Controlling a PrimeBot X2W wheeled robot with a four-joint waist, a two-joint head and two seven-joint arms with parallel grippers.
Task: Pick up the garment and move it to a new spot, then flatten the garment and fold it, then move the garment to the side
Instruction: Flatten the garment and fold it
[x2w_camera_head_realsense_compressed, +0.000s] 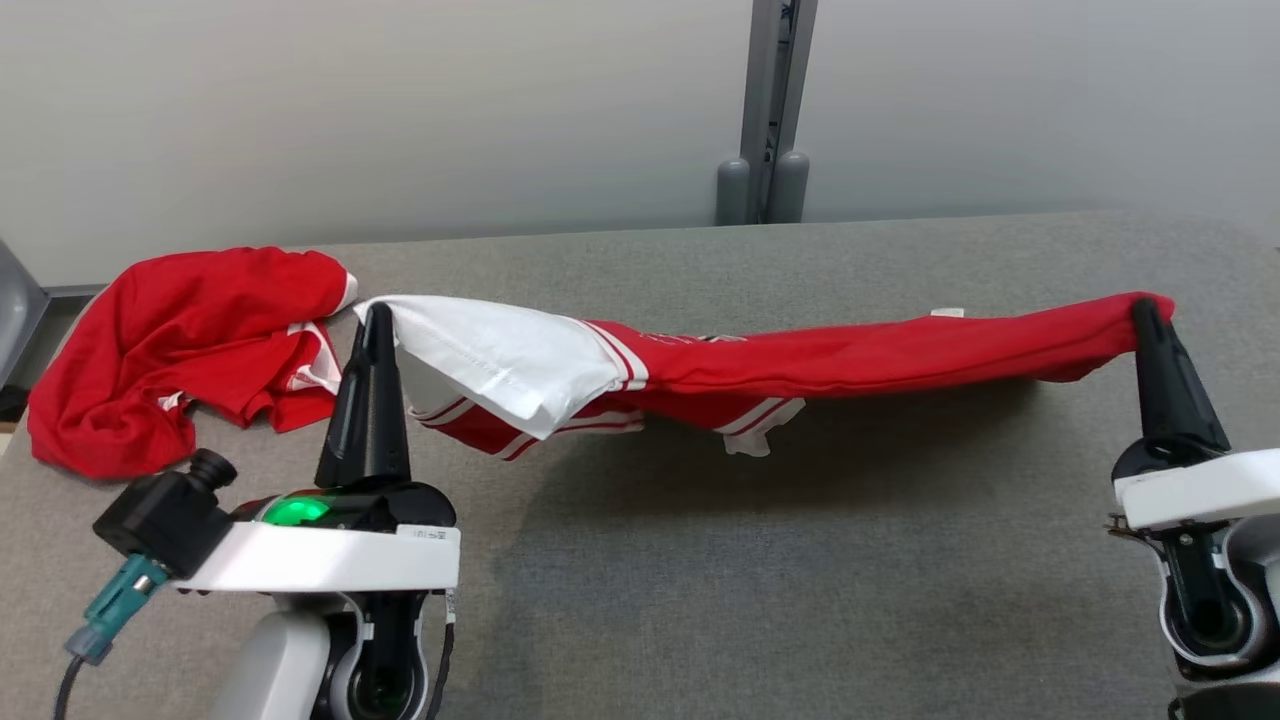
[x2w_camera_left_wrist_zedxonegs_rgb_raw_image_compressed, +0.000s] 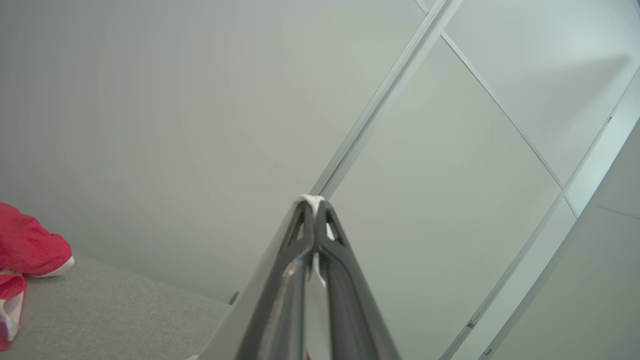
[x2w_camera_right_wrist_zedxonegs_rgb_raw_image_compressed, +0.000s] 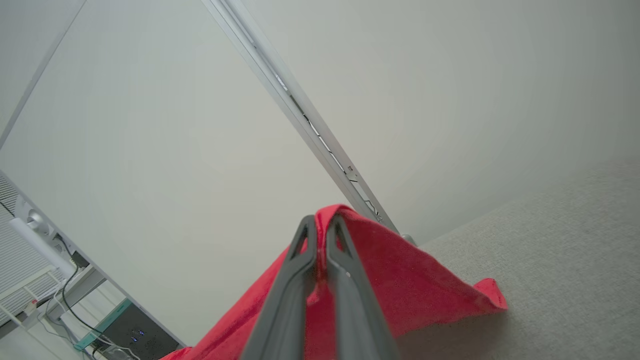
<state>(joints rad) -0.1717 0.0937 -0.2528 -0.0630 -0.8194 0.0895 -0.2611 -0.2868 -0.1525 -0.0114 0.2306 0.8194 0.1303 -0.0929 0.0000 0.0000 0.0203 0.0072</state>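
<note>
Above the desk (x2w_camera_head_realsense_compressed: 800, 580), the garment (x2w_camera_head_realsense_compressed: 850, 355) hangs stretched between both arms: left gripper (x2w_camera_head_realsense_compressed: 377, 318) pinching its white end, right gripper (x2w_camera_head_realsense_compressed: 1146, 310) pinching its red end. Judged step: flattening. Next: lower it evenly under tension, clear of the red heap (x2w_camera_head_realsense_compressed: 180, 350) far left.

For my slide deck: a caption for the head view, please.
Stretched between left gripper and right gripper, a red-and-white garment hangs over the grey table.
</note>
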